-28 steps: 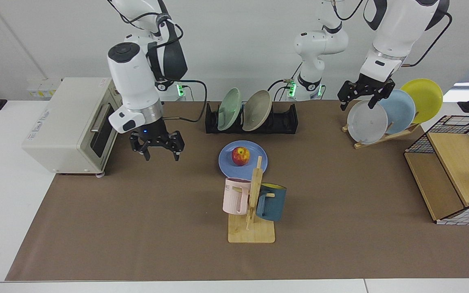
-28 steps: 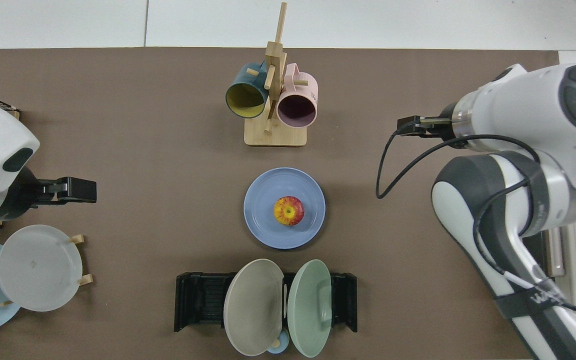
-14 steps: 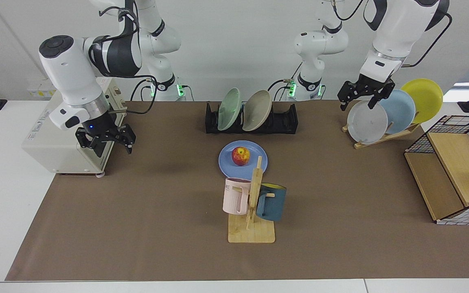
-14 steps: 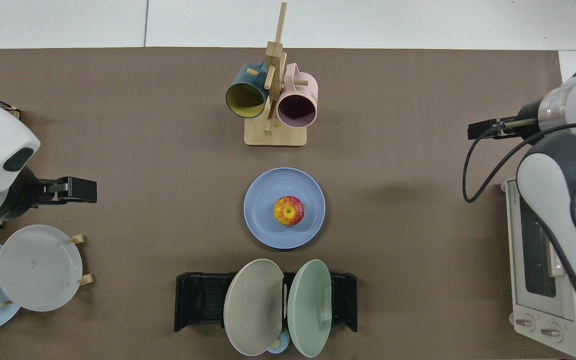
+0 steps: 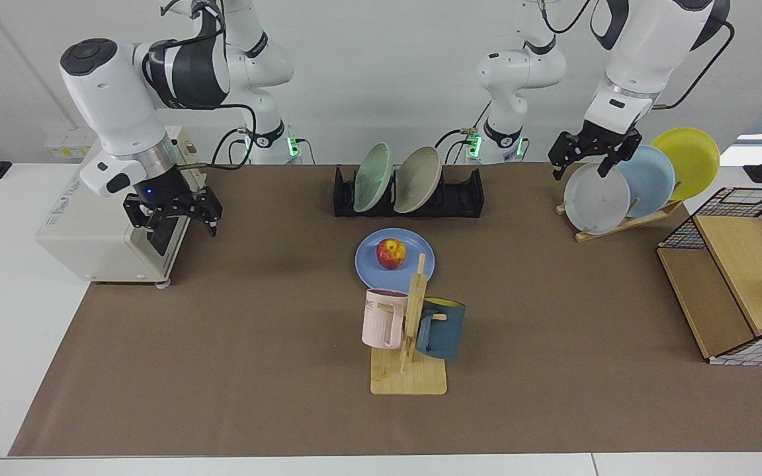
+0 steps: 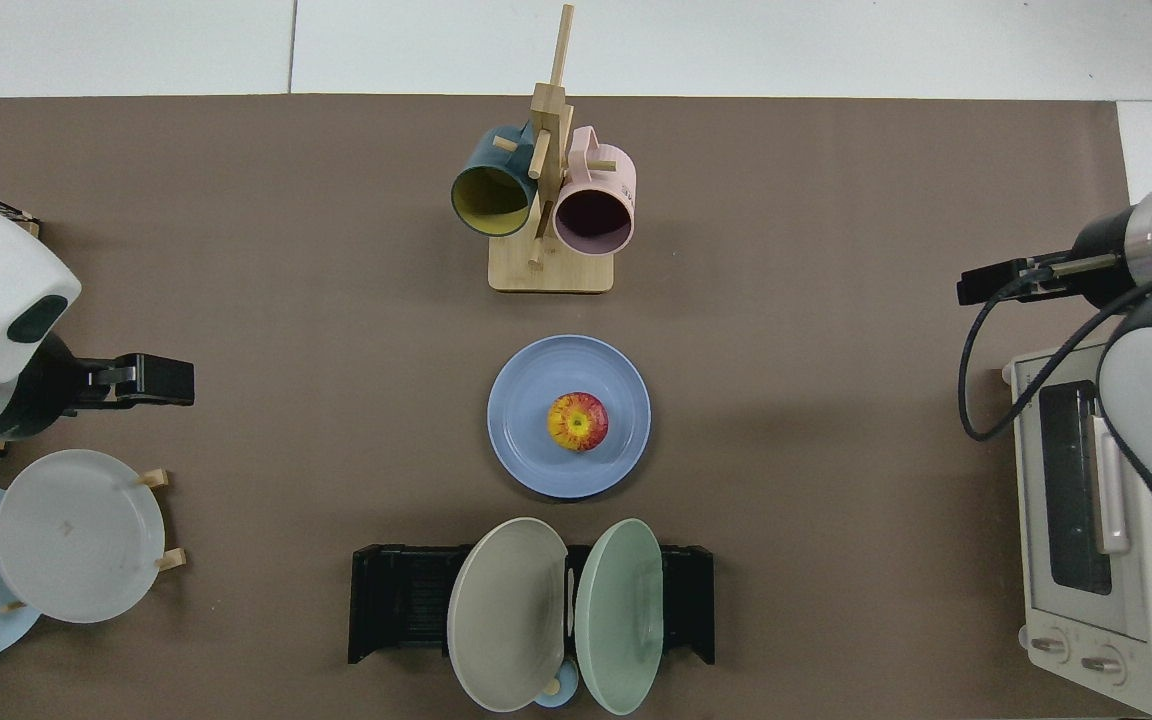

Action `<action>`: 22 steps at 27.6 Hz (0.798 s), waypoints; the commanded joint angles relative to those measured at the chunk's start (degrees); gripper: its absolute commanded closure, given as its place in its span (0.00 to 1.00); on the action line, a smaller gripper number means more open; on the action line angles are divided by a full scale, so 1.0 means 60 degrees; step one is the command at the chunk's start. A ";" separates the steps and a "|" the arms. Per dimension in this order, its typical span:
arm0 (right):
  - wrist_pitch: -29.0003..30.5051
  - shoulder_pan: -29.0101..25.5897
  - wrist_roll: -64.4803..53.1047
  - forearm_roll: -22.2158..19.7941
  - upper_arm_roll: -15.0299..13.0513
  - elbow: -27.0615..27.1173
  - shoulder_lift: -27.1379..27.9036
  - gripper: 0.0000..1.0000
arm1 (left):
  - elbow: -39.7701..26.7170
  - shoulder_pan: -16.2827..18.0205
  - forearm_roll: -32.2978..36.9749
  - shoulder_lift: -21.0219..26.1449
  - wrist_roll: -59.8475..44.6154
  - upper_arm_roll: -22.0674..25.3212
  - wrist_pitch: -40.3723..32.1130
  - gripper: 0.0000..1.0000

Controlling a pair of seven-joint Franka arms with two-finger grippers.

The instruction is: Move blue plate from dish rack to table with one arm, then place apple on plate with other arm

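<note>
Toaster oven (image 5: pixel 113 218), cream-coloured and boxy, stands off the far-left end of the low black slotted dish rack (image 5: pixel 409 193), and the right gripper (image 5: pixel 172 219) hangs in front of its glass door, fingers spread apart and holding nothing. In the top view that same gripper (image 6: pixel 1004 282) shows at the oven's corner, well apart from the rack (image 6: pixel 532 604).

Two plates lean upright in the rack's slots: a pale green round plate (image 5: pixel 372 177) and beside it a beige round plate (image 5: pixel 418 179), nearly touching. Just in front of the rack, flat on the brown mat of the white table (image 5: pixel 222 344), lies the round periwinkle-blue plate (image 5: pixel 394 260), apart from the rack. The small red apple with yellow patches (image 5: pixel 390 253) sits on the blue plate, a little off its middle; from above the apple (image 6: pixel 577 421) is clearly inside the plate's rim (image 6: pixel 569 416).

Nearer the camera from the rack stands a wooden mug tree (image 5: pixel 410 337) with a pink mug (image 5: pixel 383 318) and a dark teal mug (image 5: pixel 440 327) hung on its pegs.

Past the rack's other end a slanted light wooden stand (image 5: pixel 626 218) carries a grey (image 5: pixel 596 198), a sky-blue (image 5: pixel 647 170) and a yellow plate (image 5: pixel 688 160). The left gripper (image 5: pixel 591 160) waits above the grey plate's upper edge, fingers parted and empty. Farthest from the rack sits a wire-sided wooden basket (image 5: pixel 738 277).
</note>
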 commanded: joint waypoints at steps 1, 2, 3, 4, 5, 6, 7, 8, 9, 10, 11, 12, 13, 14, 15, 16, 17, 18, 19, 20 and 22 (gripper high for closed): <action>-0.0594 0.0001 -0.0155 0.0016 -0.0040 0.0151 -0.0083 0.00 | -0.0055 -0.0137 0.0011 -0.0031 -0.0077 0.0079 0.0031 0.00; -0.0594 0.0001 -0.0154 0.0016 -0.0040 0.0151 -0.0112 0.00 | -0.0055 -0.0137 0.0011 -0.0031 -0.0106 0.0079 0.0032 0.00; -0.0594 -0.0013 -0.0140 0.0016 -0.0011 0.0151 -0.0185 0.00 | -0.0055 -0.0137 0.0011 -0.0031 -0.0150 0.0079 0.0032 0.00; -0.0594 -0.0014 -0.0125 0.0002 0.0004 0.0151 -0.0244 0.00 | -0.0055 -0.0137 0.0011 -0.0017 -0.0165 0.0079 0.0032 0.00; -0.0594 0.0015 -0.0111 -0.0013 -0.0010 0.0151 -0.0244 0.00 | -0.0055 -0.0137 0.0011 -0.0017 -0.0180 0.0079 0.0046 0.00; -0.0594 0.0146 -0.0111 0.0001 -0.0069 0.0136 -0.0259 0.00 | -0.0055 -0.0137 0.0011 -0.0017 -0.0180 0.0079 0.0046 0.00; -0.0623 0.0235 -0.0067 -0.0028 -0.0127 0.0151 -0.0302 0.00 | -0.0055 -0.0137 0.0011 -0.0017 -0.0180 0.0079 0.0046 0.00; -0.0638 0.0250 -0.0009 -0.0042 -0.0128 0.0136 -0.0317 0.00 | -0.0055 -0.0137 0.0011 -0.0017 -0.0180 0.0079 0.0046 0.00; -0.0638 0.0250 0.0064 -0.0057 -0.0128 0.0136 -0.0318 0.00 | -0.0055 -0.0137 0.0011 -0.0017 -0.0180 0.0079 0.0046 0.00; -0.0652 0.0221 0.0138 -0.0072 -0.0128 0.0136 -0.0318 0.00 | -0.0055 -0.0137 0.0011 -0.0017 -0.0180 0.0079 0.0046 0.00; -0.0696 0.0250 0.0167 -0.0072 -0.0142 0.0151 -0.0318 0.00 | -0.0055 -0.0137 0.0011 -0.0017 -0.0180 0.0079 0.0046 0.00; -0.0740 0.0279 0.0153 -0.0086 -0.0157 0.0151 -0.0318 0.00 | -0.0055 -0.0137 0.0011 -0.0017 -0.0180 0.0079 0.0046 0.00; -0.0784 0.0294 0.0168 -0.0144 -0.0157 0.0151 -0.0318 0.00 | -0.0055 -0.0137 0.0011 -0.0017 -0.0180 0.0079 0.0046 0.00; -0.0857 0.0294 0.0168 -0.0174 -0.0157 0.0151 -0.0347 0.00 | -0.0055 -0.0137 0.0011 -0.0017 -0.0180 0.0065 0.0046 0.00; -0.0930 0.0294 0.0168 -0.0160 -0.0157 0.0151 -0.0405 0.00 | -0.0055 -0.0137 0.0011 -0.0017 -0.0180 0.0079 0.0046 0.00; -0.1003 0.0294 0.0168 -0.0160 -0.0157 0.0151 -0.0420 0.00 | -0.0055 -0.0137 0.0011 -0.0017 -0.0180 0.0079 0.0046 0.00; -0.1062 0.0280 0.0168 -0.0160 -0.0172 0.0151 -0.0449 0.00 | -0.0055 -0.0137 0.0011 -0.0017 -0.0180 0.0079 0.0046 0.00; -0.1121 0.0279 0.0182 -0.0145 -0.0172 0.0151 -0.0478 0.00 | -0.0055 -0.0137 0.0011 -0.0017 -0.0166 0.0079 0.0046 0.00; -0.1179 0.0250 0.0211 -0.0101 -0.0172 0.0151 -0.0522 0.00 | -0.0055 -0.0137 0.0011 -0.0017 -0.0165 0.0079 0.0046 0.00; -0.1209 0.0221 0.0357 -0.0072 -0.0157 0.0151 -0.0552 0.00 | -0.0055 -0.0137 0.0011 -0.0017 -0.0165 0.0079 0.0046 0.00; -0.1107 0.0177 0.0985 -0.0115 -0.0099 0.0136 -0.0610 0.00 | -0.0055 -0.0137 0.0011 -0.0017 -0.0165 0.0079 0.0046 0.00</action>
